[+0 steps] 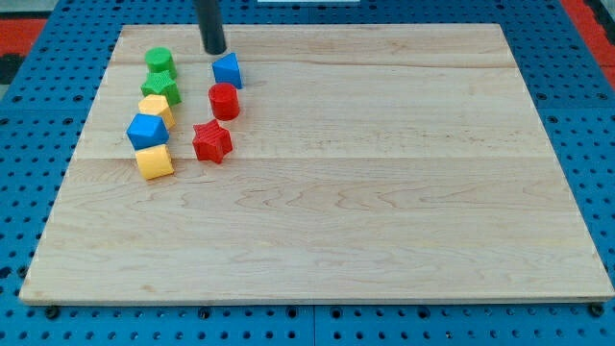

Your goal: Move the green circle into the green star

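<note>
The green circle [159, 61] sits near the board's top left corner. The green star [160, 86] lies just below it, touching or nearly touching. My tip [214, 50] is at the view's top, to the right of the green circle and just above-left of a blue block [227, 69]. The rod comes down from the top edge of the view.
A red cylinder [224, 100] and a red star [211, 141] lie below the blue block. A yellow block [155, 109], a blue hexagon-like block [147, 130] and a yellow cube [154, 161] form a column under the green star. The wooden board [384, 192] lies on blue pegboard.
</note>
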